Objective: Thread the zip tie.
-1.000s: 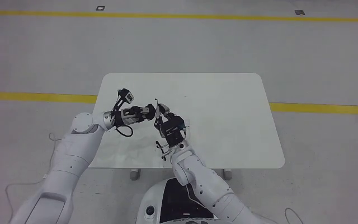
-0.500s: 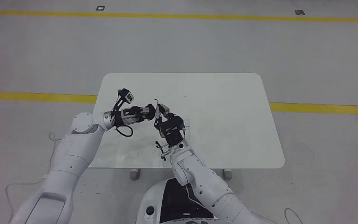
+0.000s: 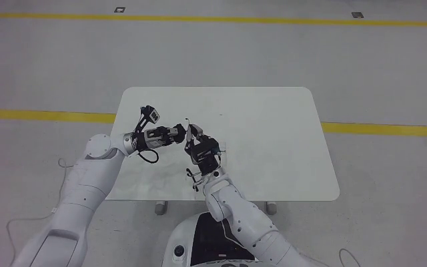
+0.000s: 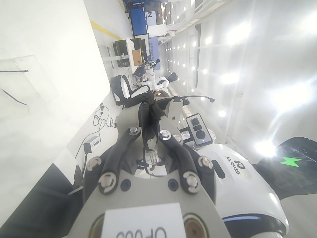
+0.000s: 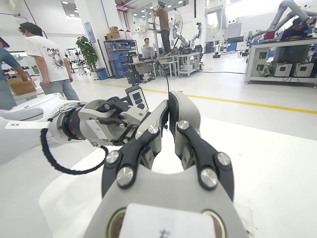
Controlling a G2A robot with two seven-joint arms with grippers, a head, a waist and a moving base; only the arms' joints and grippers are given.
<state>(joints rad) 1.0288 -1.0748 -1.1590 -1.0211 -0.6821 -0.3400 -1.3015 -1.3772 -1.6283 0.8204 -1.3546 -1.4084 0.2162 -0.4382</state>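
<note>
A thin black zip tie (image 5: 166, 80) rises from the fingertips of my right gripper (image 5: 169, 105), which is shut on it. Its free end stands up above the fingers. My left gripper (image 5: 151, 116) sits right beside the right one, its tips hidden behind a right finger. In the left wrist view the left gripper (image 4: 149, 105) is shut on something dark, and the zip tie (image 4: 198, 97) curves out past it to a small head. From above, both grippers (image 3: 181, 131) (image 3: 191, 138) meet over the left part of the white table (image 3: 280, 133).
A clear sheet (image 4: 22, 80) lies on the table with spare black zip ties (image 4: 13, 71) on it. The table's right half is bare. People walk in the room behind, away from the table.
</note>
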